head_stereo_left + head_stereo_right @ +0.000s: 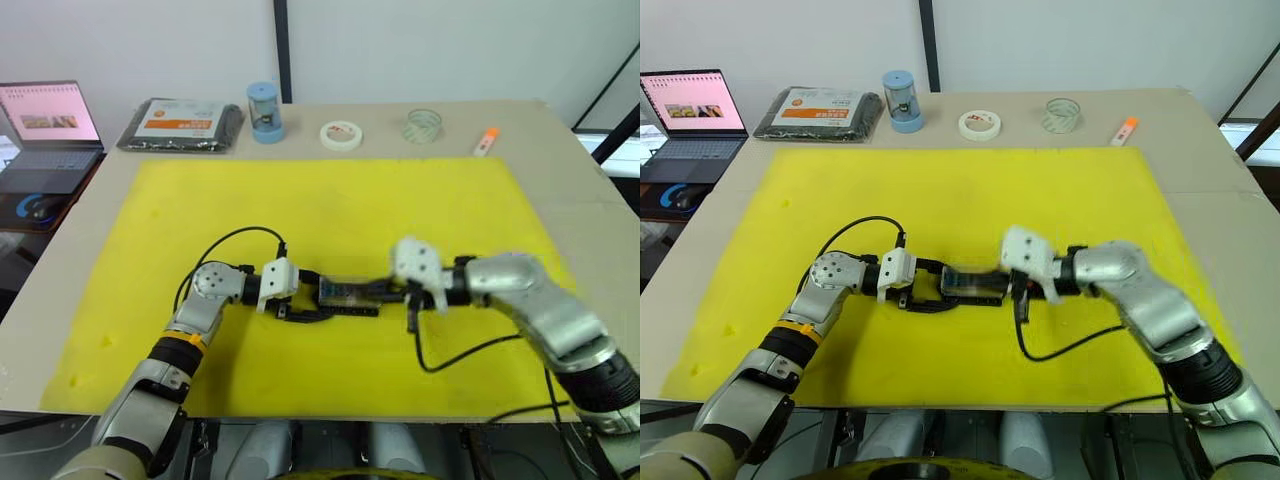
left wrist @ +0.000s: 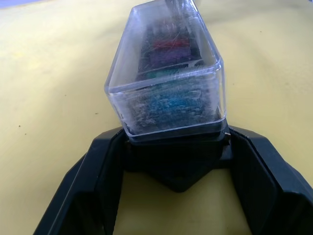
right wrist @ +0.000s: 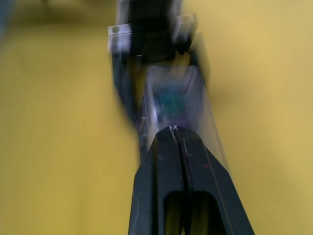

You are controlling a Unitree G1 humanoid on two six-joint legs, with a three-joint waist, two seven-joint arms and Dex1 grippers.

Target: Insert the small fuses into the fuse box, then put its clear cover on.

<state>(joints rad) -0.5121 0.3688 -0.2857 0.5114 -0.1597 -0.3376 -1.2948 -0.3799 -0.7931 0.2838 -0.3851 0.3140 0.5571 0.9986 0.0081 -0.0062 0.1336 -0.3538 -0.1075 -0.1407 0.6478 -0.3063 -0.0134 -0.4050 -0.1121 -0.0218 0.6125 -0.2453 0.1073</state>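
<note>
A: Left pincer (image 2: 178,161) first. What is it doing?

B: Its fingers are spread to a middling gap and grip the near-left end of the box (image 2: 176,147), one on each side of the black base. The cover (image 2: 166,73) already sits over it, and the fuses (image 2: 168,54) show through, teal, purple and red in their slots.

A: And the right pincer (image 3: 177,134)?

B: Fingers pressed together, nothing between them. The tips are over the top of the cover.

A: Where does the box lie?

B: On the yellow mat (image 1: 330,200), near the front middle of the tabletop (image 1: 560,140), under the right pincer's tips. Its long axis runs left to right, in line with both.

A: So which arm is nearer?

B: Both are at it, the left at one end, the right over the top. I judge the coming move turns on that line: the left braces the base, the right pushes along or down on the cover to seat it.

A: Is it seated?

B: Cannot tell. From the left wrist the rim looks flush at that end.
</note>
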